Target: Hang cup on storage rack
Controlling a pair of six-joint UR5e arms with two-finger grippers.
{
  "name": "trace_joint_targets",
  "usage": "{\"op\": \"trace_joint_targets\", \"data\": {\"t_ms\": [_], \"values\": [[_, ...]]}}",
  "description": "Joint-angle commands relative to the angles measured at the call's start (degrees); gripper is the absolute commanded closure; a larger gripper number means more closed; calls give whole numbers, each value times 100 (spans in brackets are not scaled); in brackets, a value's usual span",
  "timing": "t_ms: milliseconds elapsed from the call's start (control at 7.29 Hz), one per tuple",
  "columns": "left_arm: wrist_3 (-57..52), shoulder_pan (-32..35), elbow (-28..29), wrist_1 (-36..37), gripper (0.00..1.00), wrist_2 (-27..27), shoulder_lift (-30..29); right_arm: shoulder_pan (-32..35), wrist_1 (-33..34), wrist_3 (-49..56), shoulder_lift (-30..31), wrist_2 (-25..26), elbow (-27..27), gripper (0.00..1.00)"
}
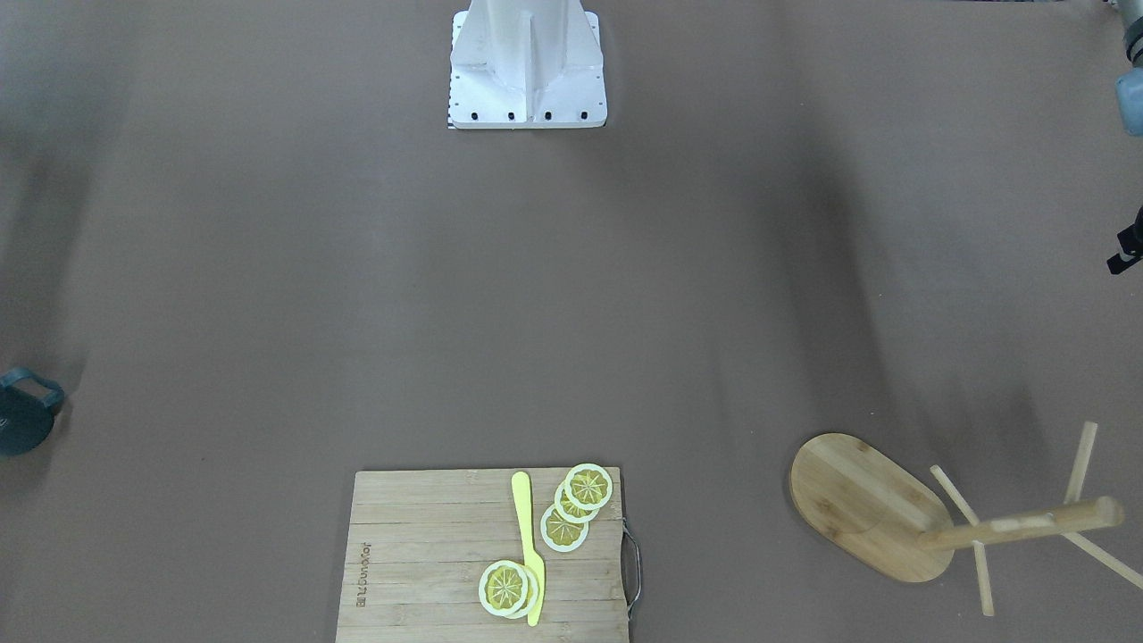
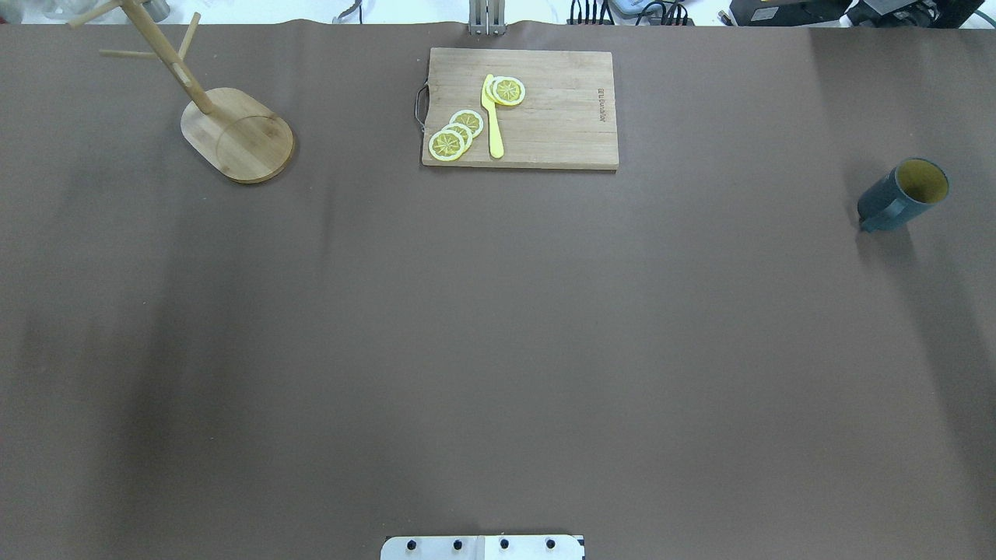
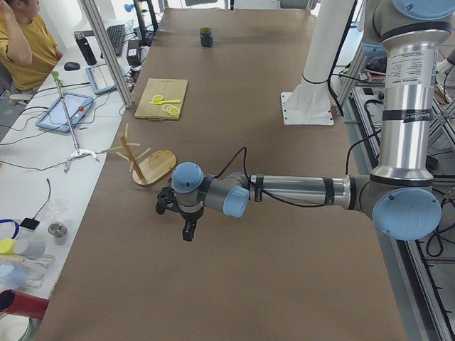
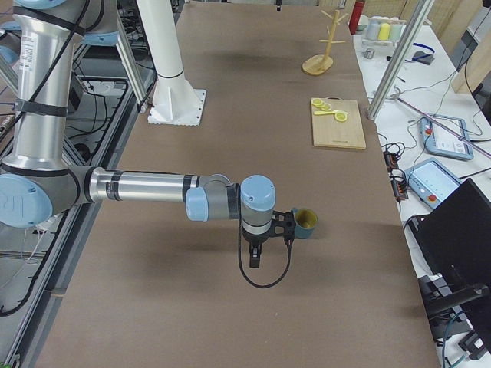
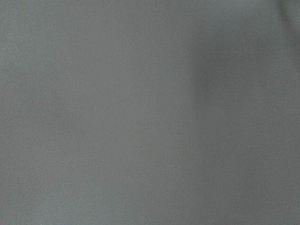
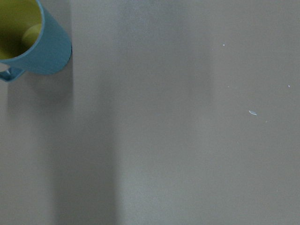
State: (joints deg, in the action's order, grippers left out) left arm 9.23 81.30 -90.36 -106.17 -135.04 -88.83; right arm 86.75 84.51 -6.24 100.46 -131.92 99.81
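1 dark blue-grey cup (image 2: 895, 201), yellow-olive inside, with a loop handle, stands upright on the counter (image 2: 498, 327), well right of the cutting board (image 2: 552, 132). The bamboo storage rack (image 2: 237, 136) stands left of that board. The left claw (image 3: 168, 204) and the right claw (image 4: 285, 225) are both empty; I cannot tell whether either is open or closed.

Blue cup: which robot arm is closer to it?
Right. The right gripper hangs just beside the cup; the left gripper is at the table's other end, near the storage rack.
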Motion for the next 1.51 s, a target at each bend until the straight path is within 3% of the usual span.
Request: {"op": "trace_joint_targets", "data": {"t_ms": [0,1371], "values": [[0,0,-8,-9,2,-13,-11,0,4,9,0,0,-6,0],[-44,0,-8,-18,2,-13,-64,-26,-251,26,9,-281,-84,0]]}}
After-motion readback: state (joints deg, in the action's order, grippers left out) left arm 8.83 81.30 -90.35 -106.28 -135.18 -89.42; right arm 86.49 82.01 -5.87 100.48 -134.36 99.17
